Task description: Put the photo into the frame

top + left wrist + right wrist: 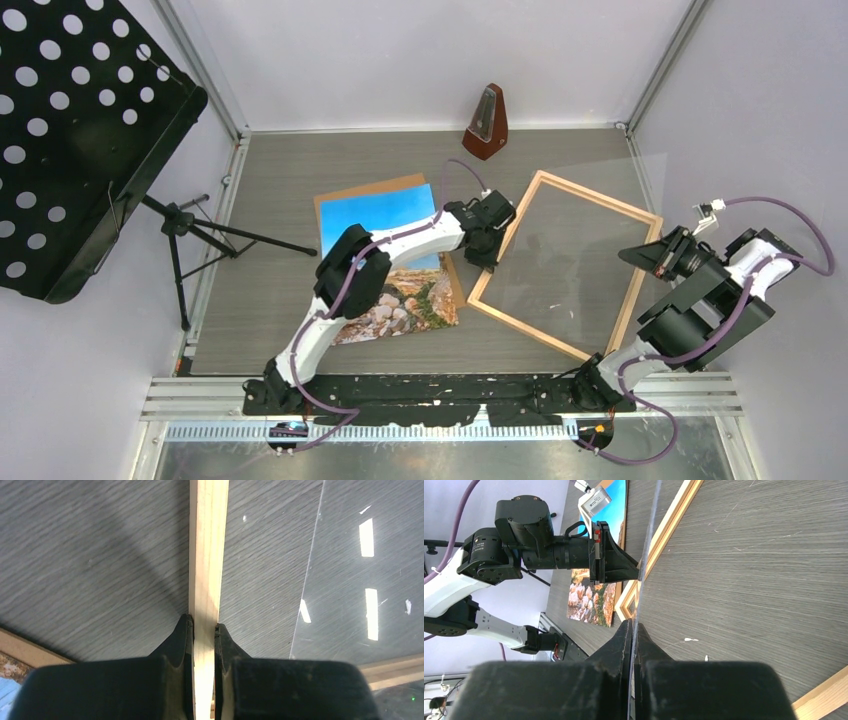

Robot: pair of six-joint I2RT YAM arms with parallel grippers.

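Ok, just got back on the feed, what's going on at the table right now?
The left gripper has its jaws shut on a side rail of the thin light-wood picture frame. The right gripper pinches the edge of the clear transparent sheet, held over the frame. The large sea-and-rocks photo lies face up on the plain brown backing board beside the frame, untouched, so it is not in yet.

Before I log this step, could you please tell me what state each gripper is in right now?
The left gripper is closed on a side rail of the frame.
The right gripper is closed on the edge of the clear sheet.
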